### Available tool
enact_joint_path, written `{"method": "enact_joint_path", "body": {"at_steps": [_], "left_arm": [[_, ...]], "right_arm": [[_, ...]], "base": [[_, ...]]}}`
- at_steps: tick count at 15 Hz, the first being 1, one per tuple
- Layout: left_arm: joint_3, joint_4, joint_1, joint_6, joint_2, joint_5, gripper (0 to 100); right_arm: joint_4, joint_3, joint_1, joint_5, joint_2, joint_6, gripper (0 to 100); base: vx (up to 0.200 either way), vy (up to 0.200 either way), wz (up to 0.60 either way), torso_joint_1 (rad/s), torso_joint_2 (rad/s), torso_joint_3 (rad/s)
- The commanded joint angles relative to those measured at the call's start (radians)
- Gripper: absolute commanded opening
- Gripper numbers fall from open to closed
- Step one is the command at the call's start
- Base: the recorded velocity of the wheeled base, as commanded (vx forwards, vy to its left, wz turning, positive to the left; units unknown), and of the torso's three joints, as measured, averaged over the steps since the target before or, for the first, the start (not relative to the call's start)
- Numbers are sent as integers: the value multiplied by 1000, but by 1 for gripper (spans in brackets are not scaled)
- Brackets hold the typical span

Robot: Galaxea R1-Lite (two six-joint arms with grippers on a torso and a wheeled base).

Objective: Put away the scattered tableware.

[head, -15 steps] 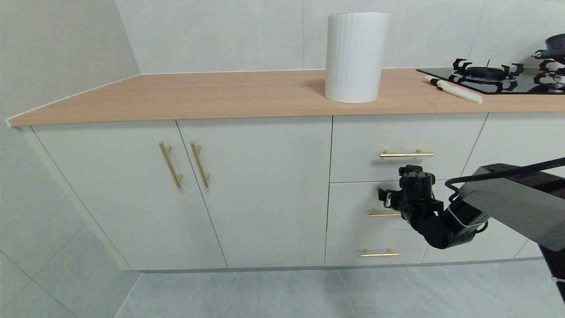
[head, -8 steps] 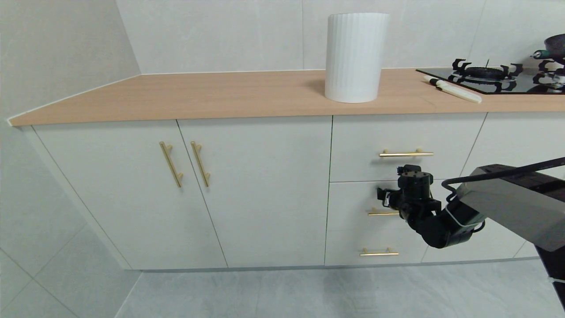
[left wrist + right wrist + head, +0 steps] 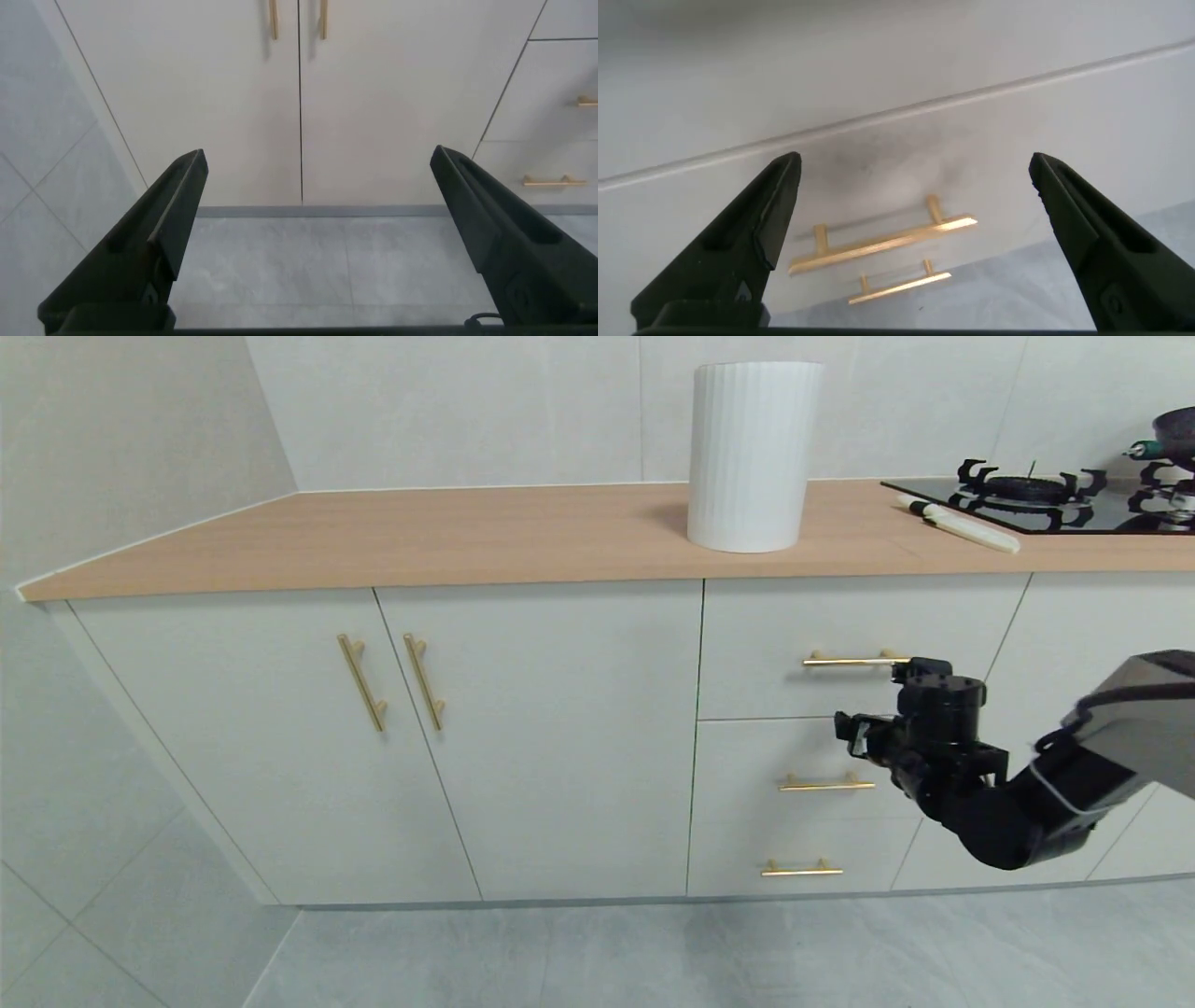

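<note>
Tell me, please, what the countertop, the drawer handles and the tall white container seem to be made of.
Countertop: wood or wood-look laminate, matte; faint grain on an even tan surface.
Drawer handles: metal, brushed brass-coloured; thin bars with a soft gleam.
Tall white container: possibly ceramic or plastic, matte; ribbed wall, no glare.

Right gripper (image 3: 857, 735) was held forward, its fingers spread wide; left gripper (image 3: 318, 182) gaped likewise, held level.
</note>
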Motion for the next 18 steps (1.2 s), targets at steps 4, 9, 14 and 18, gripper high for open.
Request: {"method": "enact_joint_path", "body": {"at_steps": [4, 9, 14, 18], "left_arm": [[0, 0, 0, 0, 0, 0, 100], [0, 0, 0, 0, 0, 0, 100], [0, 0, 0, 0, 0, 0, 100], [0, 0, 0, 0, 0, 0, 100]], "right_arm": [[-21, 570, 2, -52, -784, -147, 100], [179, 693, -32, -201, -1345, -384, 100], [644, 692, -170, -200, -1830, -387, 100], [949, 689, -202, -195, -2103, -389, 100]], "base": [[0, 0, 0, 0, 0, 0], [0, 0, 0, 0, 0, 0], [0, 0, 0, 0, 0, 0], [0, 0, 0, 0, 0, 0]]}}
